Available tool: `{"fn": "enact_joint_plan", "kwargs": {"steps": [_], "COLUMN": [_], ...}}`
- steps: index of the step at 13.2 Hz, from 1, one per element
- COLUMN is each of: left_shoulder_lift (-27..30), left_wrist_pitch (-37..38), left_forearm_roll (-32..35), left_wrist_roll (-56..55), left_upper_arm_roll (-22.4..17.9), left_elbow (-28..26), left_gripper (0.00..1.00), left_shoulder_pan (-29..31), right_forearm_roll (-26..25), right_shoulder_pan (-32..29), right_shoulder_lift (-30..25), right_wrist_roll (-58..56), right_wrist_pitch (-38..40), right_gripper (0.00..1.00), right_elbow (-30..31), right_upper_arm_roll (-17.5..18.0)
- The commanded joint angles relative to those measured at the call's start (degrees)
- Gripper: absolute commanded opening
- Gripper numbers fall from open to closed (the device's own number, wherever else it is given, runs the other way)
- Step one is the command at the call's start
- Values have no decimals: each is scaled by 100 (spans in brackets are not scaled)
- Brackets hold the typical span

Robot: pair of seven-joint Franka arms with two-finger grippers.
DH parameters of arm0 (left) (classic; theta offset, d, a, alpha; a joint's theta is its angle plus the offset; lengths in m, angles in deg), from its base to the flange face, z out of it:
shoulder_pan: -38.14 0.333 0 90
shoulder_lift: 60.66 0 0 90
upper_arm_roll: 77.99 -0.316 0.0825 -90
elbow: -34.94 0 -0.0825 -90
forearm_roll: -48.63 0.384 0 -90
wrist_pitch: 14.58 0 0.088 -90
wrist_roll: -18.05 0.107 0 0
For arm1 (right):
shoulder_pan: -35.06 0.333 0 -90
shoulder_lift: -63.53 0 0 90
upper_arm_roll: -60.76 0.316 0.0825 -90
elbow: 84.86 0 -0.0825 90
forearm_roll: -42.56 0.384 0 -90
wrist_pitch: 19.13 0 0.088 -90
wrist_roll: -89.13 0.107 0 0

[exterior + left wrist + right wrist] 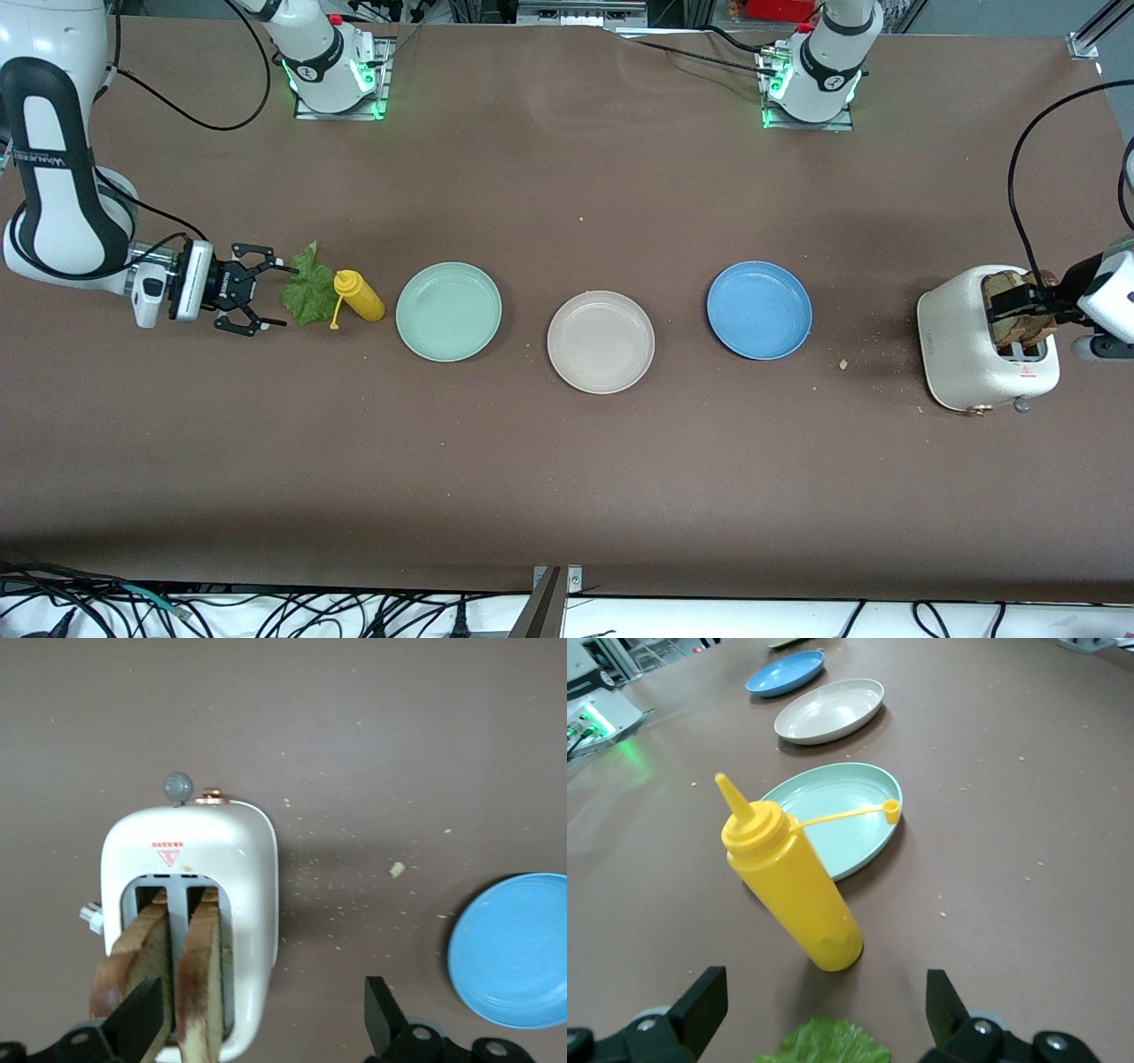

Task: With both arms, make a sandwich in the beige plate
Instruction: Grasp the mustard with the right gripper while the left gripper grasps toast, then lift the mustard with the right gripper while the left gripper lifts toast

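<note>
Brown tabletop is carrying 3 plates in a row, and we are aiming for the middle one — the beige plate (601, 342), round, matte, low-rimmed and bare, sitting between the mint-green plate (448, 311) and the blue plate (759, 310).

We are hanging the left gripper (266, 1020) over the toaster (961, 346) with its fingers spread apart, since 2 toasted bread slices (173, 979) (light brown, darker crusts) are standing upright in the slots.

We are reaching the right gripper (257, 299) toward the crinkly green lettuce leaf (307, 289), jaws wide and holding nothing — the leaf is lying just beside the upright yellow squeeze bottle (360, 296).
</note>
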Motion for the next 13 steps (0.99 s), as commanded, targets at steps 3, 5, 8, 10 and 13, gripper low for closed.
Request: {"fn": "enact_joint_plan", "kwargs": {"steps": [3,5,8,10,13], "left_shoulder_lift": [-145,-127,-118,-109,-118], "left_wrist_pitch": [-383,-621,-675,-675,-605], "left_forearm_roll": [423,432,423,423,432], "left_wrist_roll": [149,158,149,140,123], "left_upper_arm_roll": [46,46,46,46,37], "left_elbow": [-294,-532,-682,-717,-691], "left_gripper": [100,100,84,50,5], "left_shoulder_pan": [218,323,341,341,350], "right_forearm_roll": [606,1079,1432,1617,1968], "right_shoulder_pan": [-29,59,94,129,129], "right_shoulder_lift": [256,511,574,687,1013], "right_wrist_roll": [-1167,-1607,-1776,-1916,-2293], "right_wrist_pitch": [274,459,574,679,960], "right_gripper": [99,99,99,99,99], "right_elbow": [160,142,72,72,28], "right_upper_arm_roll": [66,75,75,188,224]}}
